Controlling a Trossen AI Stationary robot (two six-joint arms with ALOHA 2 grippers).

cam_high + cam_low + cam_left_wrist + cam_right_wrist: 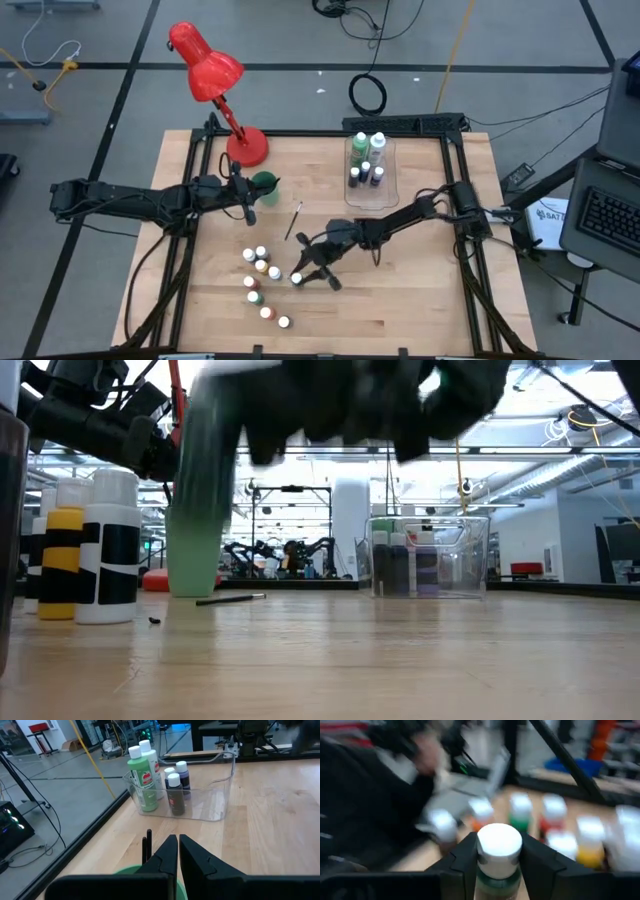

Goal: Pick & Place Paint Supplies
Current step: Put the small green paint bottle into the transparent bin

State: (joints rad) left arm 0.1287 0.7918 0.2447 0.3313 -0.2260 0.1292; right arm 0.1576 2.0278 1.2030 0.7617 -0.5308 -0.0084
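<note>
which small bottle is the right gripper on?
The white-capped small bottle between the right gripper fingers, at the cluster's right edge; the other bottles stand free.

Overhead, table-level, two wrist views
</note>
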